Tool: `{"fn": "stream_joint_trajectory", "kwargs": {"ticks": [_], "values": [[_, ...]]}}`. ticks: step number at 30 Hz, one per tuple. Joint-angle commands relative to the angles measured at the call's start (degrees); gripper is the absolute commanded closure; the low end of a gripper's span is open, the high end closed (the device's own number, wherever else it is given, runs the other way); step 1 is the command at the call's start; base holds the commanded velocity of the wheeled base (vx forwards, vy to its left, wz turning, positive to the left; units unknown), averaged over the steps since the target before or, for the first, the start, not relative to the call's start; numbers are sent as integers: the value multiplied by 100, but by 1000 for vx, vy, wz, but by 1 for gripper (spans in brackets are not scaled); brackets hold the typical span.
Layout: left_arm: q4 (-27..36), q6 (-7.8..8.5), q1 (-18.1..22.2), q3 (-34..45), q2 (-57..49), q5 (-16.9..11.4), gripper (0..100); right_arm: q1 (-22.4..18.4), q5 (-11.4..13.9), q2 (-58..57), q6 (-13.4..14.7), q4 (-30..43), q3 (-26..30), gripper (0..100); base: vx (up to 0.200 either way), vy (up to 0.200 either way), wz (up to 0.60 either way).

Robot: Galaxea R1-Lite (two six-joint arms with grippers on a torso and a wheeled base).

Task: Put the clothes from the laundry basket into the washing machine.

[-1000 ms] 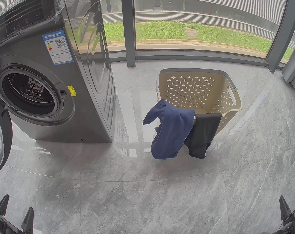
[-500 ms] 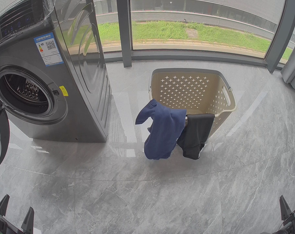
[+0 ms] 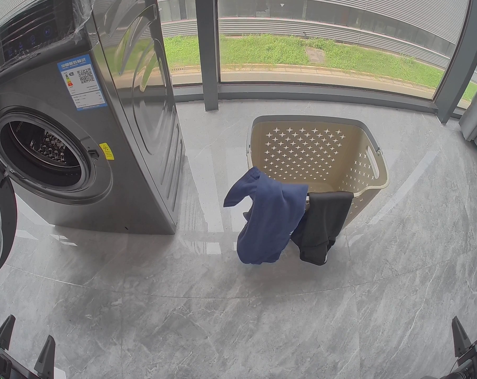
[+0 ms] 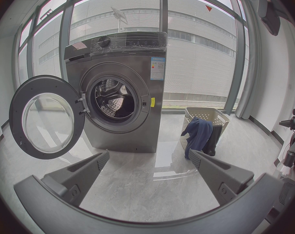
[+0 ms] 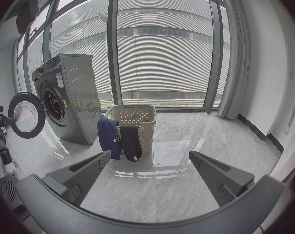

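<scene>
Blue top and black cloth hanging over the rim of the laundry basket, beside the open washing machine; left end effector and right end effector both spread.

The left gripper sits low at the near left edge of the scene. Its two dark, tapered fingers are spread wide apart, tips pointing forward and away from the robot. The right gripper sits at the near right edge, its fingers parted just as wide and aimed the same way. The two grippers are roughly level with each other and well apart.
</scene>
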Motion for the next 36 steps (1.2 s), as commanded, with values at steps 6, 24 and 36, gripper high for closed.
{"fn": "stream_joint_trajectory", "kwargs": {"ticks": [6,24,36], "values": [[2,-10,3,92,-75,-2,0,3,2,-93,-2,-1,101,0,67,0,0],[-7,-10,3,101,-75,-2,0,-6,2,-93,-10,8,101,0,0,-167,0],[-7,-2,3,101,-75,-2,0,-6,11,-93,-19,8,101,0,33,0,0]]}}
